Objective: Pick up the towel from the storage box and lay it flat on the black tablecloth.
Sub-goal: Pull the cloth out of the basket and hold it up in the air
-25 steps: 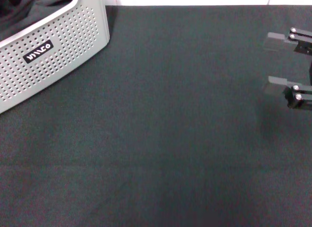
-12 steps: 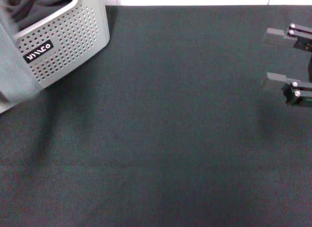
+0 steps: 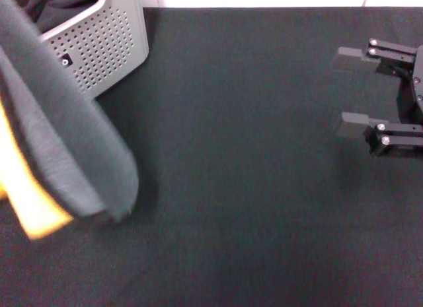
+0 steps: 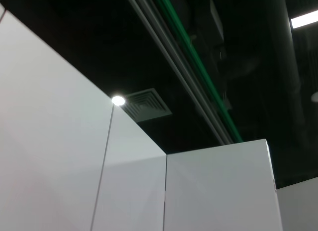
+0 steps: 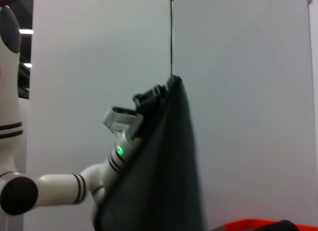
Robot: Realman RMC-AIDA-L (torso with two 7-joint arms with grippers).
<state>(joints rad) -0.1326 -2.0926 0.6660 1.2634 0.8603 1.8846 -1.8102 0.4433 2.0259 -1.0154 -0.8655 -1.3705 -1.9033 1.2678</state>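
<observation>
Head view: the towel (image 3: 59,148) hangs at the left edge beside the storage box (image 3: 106,46), clamped by the left pincer (image 5: 156,94); the right pincer (image 3: 348,89) hovers with fingers apart over the black tablecloth (image 3: 244,188).

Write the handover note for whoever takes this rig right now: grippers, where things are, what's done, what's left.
Left gripper: seen from the right wrist view, raised high, shut on the towel's top edge.
Right gripper: hovering over the right side of the black tablecloth, jaws open, holding nothing.
Towel: out of the storage box, hanging folded over the tablecloth's left side, grey face outward, yellow-orange showing at the lower edge.
Storage box: far left corner; some dark fabric is visible inside.
Done: towel lifted out.
Left: spread it, probably with the right gripper taking a free edge, and lay it flat on the tablecloth.
</observation>
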